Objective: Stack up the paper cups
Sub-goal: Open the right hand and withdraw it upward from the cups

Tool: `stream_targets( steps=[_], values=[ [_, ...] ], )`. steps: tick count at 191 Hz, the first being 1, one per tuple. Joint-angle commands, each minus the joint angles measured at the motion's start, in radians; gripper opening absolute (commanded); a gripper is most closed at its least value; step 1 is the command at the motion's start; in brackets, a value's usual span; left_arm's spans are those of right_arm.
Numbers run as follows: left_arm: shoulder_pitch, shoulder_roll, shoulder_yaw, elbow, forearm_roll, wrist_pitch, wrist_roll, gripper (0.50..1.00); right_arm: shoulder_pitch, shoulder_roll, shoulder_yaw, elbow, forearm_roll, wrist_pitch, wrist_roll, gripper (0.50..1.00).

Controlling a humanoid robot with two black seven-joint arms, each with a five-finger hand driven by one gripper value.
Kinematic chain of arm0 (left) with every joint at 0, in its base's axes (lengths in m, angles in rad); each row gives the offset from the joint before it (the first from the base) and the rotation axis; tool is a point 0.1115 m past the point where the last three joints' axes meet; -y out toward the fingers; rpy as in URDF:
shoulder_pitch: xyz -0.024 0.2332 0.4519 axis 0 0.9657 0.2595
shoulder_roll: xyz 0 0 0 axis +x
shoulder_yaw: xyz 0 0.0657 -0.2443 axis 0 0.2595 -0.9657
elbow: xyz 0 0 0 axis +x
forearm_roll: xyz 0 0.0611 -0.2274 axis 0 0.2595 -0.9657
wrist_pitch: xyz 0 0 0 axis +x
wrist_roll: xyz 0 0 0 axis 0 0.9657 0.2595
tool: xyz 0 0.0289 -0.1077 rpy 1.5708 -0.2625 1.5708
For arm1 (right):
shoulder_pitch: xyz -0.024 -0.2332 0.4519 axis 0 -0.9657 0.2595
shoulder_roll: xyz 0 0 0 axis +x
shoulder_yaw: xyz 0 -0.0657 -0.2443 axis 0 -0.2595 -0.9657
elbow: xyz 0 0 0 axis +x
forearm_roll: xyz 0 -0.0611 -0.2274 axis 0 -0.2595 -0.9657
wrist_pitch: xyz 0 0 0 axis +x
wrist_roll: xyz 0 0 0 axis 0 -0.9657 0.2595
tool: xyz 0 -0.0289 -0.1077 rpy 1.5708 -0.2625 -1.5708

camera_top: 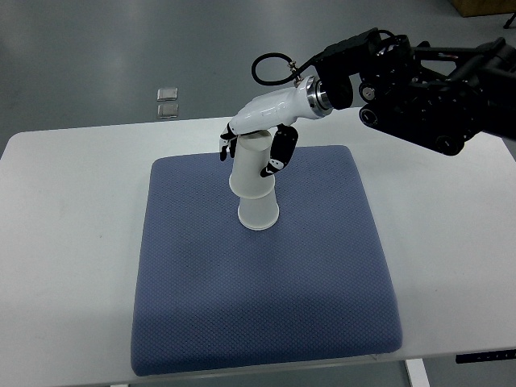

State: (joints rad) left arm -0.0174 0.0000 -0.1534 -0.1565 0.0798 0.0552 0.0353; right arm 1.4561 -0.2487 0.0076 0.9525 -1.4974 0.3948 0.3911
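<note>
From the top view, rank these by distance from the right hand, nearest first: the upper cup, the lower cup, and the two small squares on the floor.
1. Upper cup, held in the right hand.
2. Lower cup, just below, on the blue mat.
3. Small squares, off to the left, on the floor beyond the table.

right hand (pixel 260 139): glossy white shell, black finger segments with white tips | wrist: silver metal ring | forearm: bulky black housing, round screws and holes on side | cable: black loop above wrist
</note>
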Motion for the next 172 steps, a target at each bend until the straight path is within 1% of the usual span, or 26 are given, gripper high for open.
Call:
stream_targets(
  steps=[1, 84, 90, 97, 105, 137, 172],
  values=[
    [0.001, 0.0, 0.0, 0.0, 0.0, 0.0, 0.0, 1.0, 0.0, 0.0, 0.0, 0.0, 0.002, -0.01, 0.0, 0.858],
    [0.001, 0.0, 0.0, 0.0, 0.0, 0.0, 0.0, 1.0, -0.025, 0.002, 0.002, 0.0, 0.002, -0.01, 0.0, 0.862],
    [0.001, 0.0, 0.0, 0.0, 0.0, 0.0, 0.0, 1.0, -0.033, 0.0, 0.003, 0.0, 0.002, -0.011, 0.0, 0.87],
    [0.001, 0.0, 0.0, 0.0, 0.0, 0.0, 0.0, 1.0, -0.042, 0.0, 0.006, 0.0, 0.002, -0.011, 0.0, 0.893],
    [0.001, 0.0, 0.0, 0.0, 0.0, 0.0, 0.0, 1.0, -0.045, -0.001, 0.008, -0.001, 0.002, -0.011, 0.0, 0.893],
    [0.001, 0.0, 0.0, 0.0, 0.0, 0.0, 0.0, 1.0, -0.065, -0.02, 0.022, -0.055, 0.006, -0.013, 0.0, 0.893],
    [0.001, 0.0, 0.0, 0.0, 0.0, 0.0, 0.0, 1.0, -0.085, -0.044, 0.055, -0.123, 0.138, -0.011, 0.0, 0.895]
  ],
)
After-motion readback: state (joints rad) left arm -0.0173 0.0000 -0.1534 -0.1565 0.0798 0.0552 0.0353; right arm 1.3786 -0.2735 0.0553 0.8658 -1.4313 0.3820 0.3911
